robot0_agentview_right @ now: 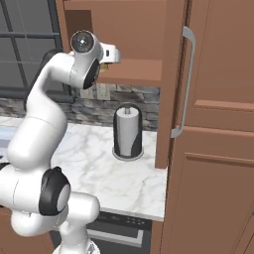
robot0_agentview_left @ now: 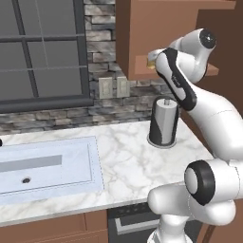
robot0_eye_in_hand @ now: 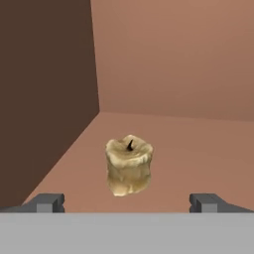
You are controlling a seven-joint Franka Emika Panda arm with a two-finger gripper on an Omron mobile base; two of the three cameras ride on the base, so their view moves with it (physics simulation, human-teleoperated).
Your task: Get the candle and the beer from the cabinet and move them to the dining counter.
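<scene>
The candle (robot0_eye_in_hand: 129, 166), a short gold-tan stub with a dark wick, stands upright on the floor of the open cabinet (robot0_agentview_right: 131, 30), near its left inner wall. My gripper (robot0_eye_in_hand: 128, 203) is open, level with the candle and just short of it. Its two fingertips (robot0_eye_in_hand: 49, 202) stand wide apart, one to each side, with nothing between them. In the right base view my white hand (robot0_agentview_right: 110, 53) reaches into the cabinet just above its bottom shelf (robot0_agentview_right: 134, 72). A bit of the candle (robot0_agentview_left: 151, 59) shows beside my forearm in the left base view. The beer and the dining counter are out of view.
The cabinet door (robot0_agentview_right: 171, 84) stands open toward me, its silver handle (robot0_agentview_right: 186, 79) on the right face. Below it a paper towel roll (robot0_agentview_left: 164, 122) stands on the marble counter (robot0_agentview_left: 128, 161). A sink (robot0_agentview_left: 47, 166) lies left, tall wooden cabinets (robot0_agentview_right: 218, 149) right.
</scene>
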